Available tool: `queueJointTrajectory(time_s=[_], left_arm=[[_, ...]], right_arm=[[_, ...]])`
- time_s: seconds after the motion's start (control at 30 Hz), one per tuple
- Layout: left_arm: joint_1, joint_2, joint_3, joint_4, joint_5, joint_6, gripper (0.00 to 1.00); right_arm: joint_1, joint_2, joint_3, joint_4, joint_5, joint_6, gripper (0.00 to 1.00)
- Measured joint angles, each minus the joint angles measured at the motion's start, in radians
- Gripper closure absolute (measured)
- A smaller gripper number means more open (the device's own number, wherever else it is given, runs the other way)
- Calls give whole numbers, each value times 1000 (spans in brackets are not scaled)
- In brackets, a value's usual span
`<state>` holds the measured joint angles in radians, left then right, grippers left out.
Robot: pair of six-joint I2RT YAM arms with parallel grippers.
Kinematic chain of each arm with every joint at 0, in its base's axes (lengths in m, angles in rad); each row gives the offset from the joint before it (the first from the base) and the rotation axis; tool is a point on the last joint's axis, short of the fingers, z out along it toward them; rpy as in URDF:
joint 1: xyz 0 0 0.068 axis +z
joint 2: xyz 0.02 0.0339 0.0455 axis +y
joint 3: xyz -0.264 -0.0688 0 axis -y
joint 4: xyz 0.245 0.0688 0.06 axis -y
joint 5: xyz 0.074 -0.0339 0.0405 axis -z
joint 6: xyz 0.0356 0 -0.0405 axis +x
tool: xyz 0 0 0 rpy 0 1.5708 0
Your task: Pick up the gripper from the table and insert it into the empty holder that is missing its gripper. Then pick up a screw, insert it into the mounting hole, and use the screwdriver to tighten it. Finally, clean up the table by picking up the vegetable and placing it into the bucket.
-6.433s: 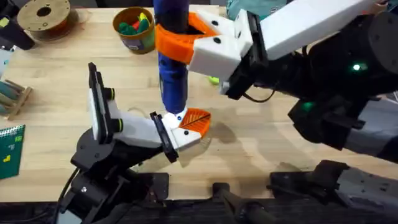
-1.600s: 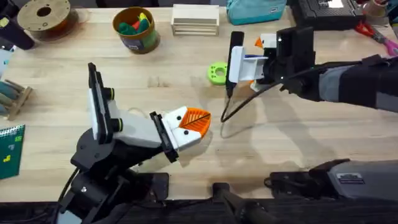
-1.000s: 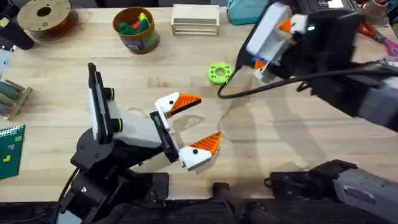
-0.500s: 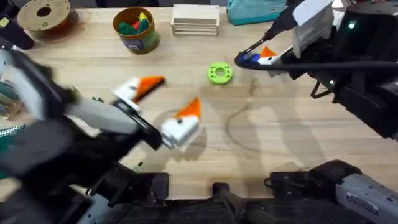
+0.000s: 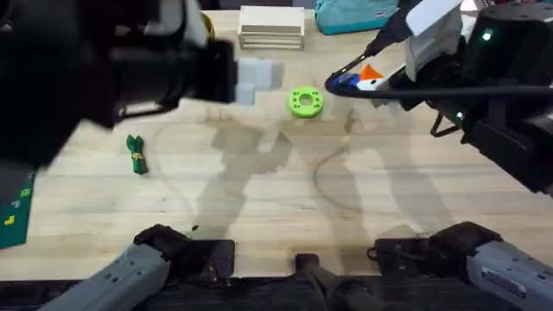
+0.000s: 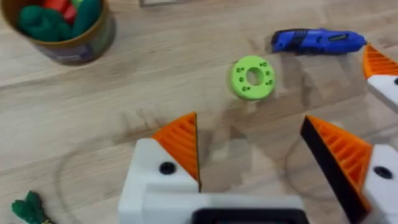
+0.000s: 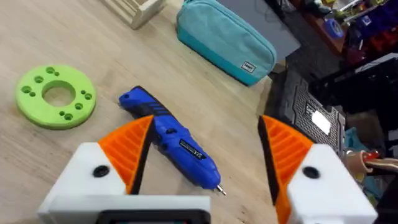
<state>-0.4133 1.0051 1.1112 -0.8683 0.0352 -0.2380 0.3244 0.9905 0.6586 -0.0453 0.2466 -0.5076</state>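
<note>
The blue screwdriver (image 7: 171, 142) lies flat on the table beside the flat green ring (image 7: 56, 96). My right gripper (image 7: 208, 149) hovers open just above it, one orange finger on each side; from overhead the screwdriver (image 5: 343, 82) sits under that gripper (image 5: 371, 76). My left gripper (image 6: 258, 155) is open and empty, raised high over the table. Below it are the bucket (image 6: 59, 28) with green and red toy pieces, the ring (image 6: 252, 78) and the screwdriver (image 6: 317, 40). The green vegetable (image 5: 136, 155) lies on the table's left side. The loose gripper, holder and screw are out of view.
A small slatted wooden crate (image 5: 270, 26) and a teal pouch (image 5: 354, 13) stand along the back edge. The left arm (image 5: 95, 69) looms large and dark over the back-left table, hiding the bucket from above. A green card (image 5: 15, 207) lies at the left edge.
The left arm rose and swung to the back left, close under the camera, uncovering the vegetable. The right gripper carried the screwdriver back right, laid it down and now holds still above it.
</note>
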Motion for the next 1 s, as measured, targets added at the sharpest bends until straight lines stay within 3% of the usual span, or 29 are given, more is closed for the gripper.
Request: queueJointTrajectory(time_s=[0.13, 0.23, 0.5, 0.63, 0.8, 1.0], left_arm=[[42, 116, 92, -116, 2, -2, 15], [133, 163, 113, -200, -9, -2, 15], [534, 194, 115, -336, -52, 4, 15], [679, 194, 115, -355, -98, 33, 15], [796, 193, 91, -322, -123, 74, 15], [894, 193, -59, -196, -134, 92, 15]], right_arm=[[0, 0, 0, 0, 0, 0, 47], [0, 0, 0, 0, 0, 0, 47], [0, 0, 0, 0, 0, 3, 47], [0, 0, 0, 0, 0, 3, 47], [0, 0, 0, 0, 0, 3, 47], [0, 0, 0, 0, 0, 3, 47]])
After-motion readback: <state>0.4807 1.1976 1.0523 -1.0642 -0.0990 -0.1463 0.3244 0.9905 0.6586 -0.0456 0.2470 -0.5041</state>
